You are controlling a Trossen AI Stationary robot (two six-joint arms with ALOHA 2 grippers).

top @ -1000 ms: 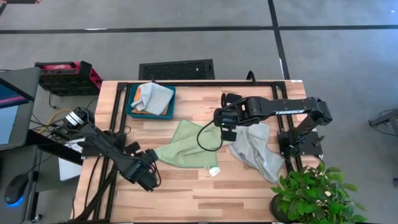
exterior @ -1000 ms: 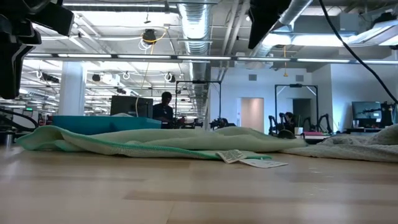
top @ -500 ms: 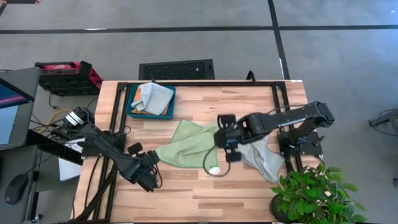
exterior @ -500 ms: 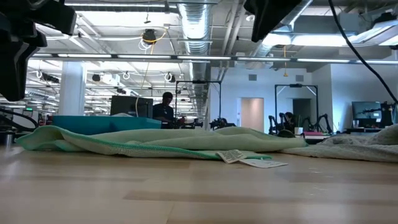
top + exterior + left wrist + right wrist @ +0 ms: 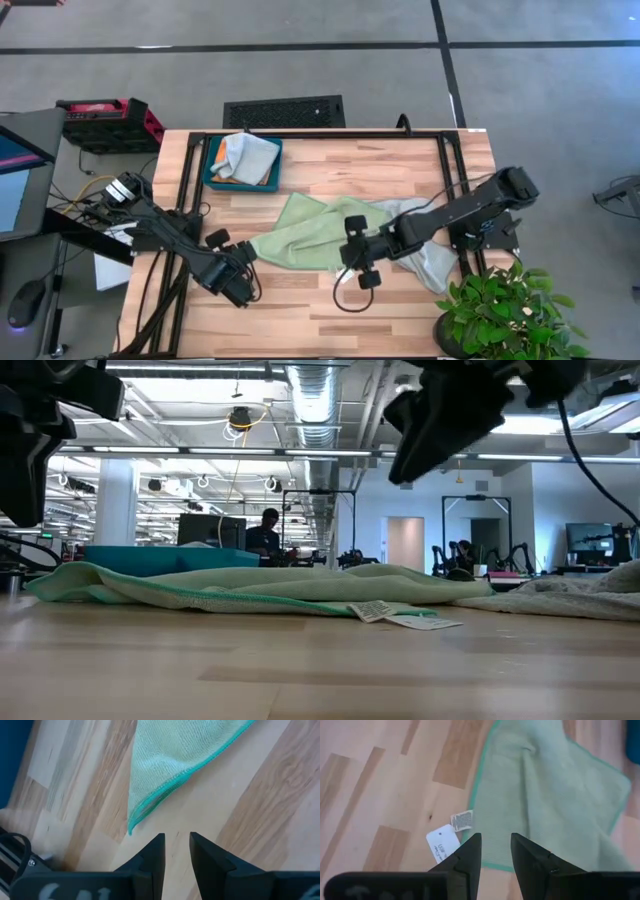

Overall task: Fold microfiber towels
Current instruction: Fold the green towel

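Green towel [image 5: 300, 232] lies rumpled mid-table, white tag [image 5: 444, 843] at its near edge, flat on the wood. Grey towel [image 5: 428, 255] sits just beside it to the right, edges touching. 2 more cloths, 1 grey [image 5: 246, 155] over 1 orange [image 5: 262, 183], are piled in the teal tray [image 5: 212, 172] at the far-left corner. Right gripper [image 5: 359, 258] hangs above the tag end, fingers [image 5: 468, 854] a narrow gap apart, holding nothing. Left gripper [image 5: 240, 268] hovers by the towel's left corner, fingers [image 5: 152, 854] also narrowly parted, empty. Potted plant [image 5: 505, 310] stands at the near-right corner.
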